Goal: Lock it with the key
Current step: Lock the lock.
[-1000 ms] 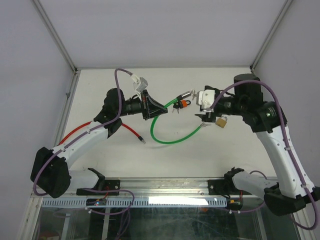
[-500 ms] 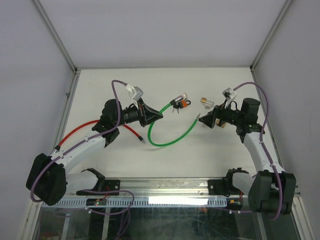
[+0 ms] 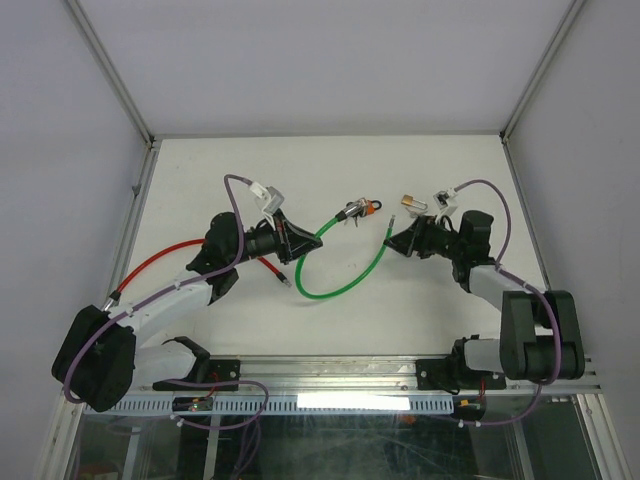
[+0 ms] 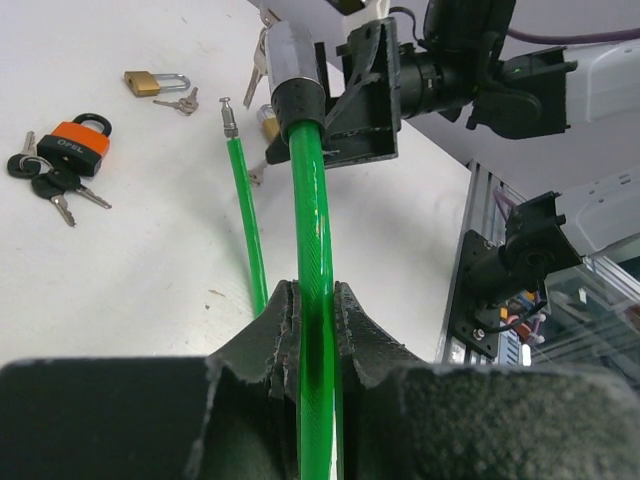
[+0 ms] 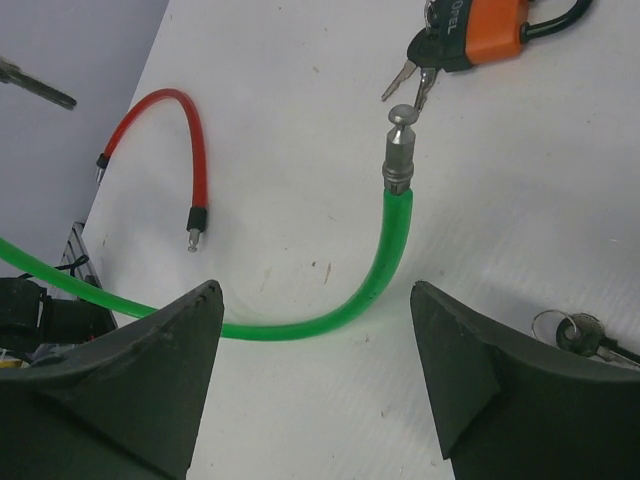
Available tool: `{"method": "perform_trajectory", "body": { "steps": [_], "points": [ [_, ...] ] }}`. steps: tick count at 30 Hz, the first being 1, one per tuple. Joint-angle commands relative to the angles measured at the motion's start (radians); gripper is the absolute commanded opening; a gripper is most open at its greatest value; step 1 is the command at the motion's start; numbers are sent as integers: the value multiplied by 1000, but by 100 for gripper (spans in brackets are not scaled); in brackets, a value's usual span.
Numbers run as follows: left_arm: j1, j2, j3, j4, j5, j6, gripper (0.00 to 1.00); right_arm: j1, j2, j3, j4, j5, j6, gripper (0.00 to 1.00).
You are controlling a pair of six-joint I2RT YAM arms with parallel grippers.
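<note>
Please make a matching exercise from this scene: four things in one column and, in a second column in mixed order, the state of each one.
Things:
1. green cable
2. red cable
3. orange padlock
4. right gripper

States:
A. open, holding nothing
B. clamped in the left gripper
C. lying on the table with keys beside it
D. lying loose at the table's left side

Pairs: 1-B, 2-D, 3-C, 4-A
</note>
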Motion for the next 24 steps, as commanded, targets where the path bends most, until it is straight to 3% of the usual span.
{"method": "perform_trajectory", "body": {
  "steps": [1, 9, 16, 24],
  "points": [
    [1, -18, -19, 132, -13, -16, 0, 30, 65, -2, 200, 84, 45, 78],
    [0, -17, -37, 191, -4, -43, 0, 77, 202, 30, 221, 139, 21, 68],
    [0, -4, -67, 286, -5, -98, 0, 108, 277, 45, 253, 112, 48, 43],
    [1, 17, -121, 407, -26, -172, 0, 124, 318, 74, 260, 58, 48, 1]
  ]
}}
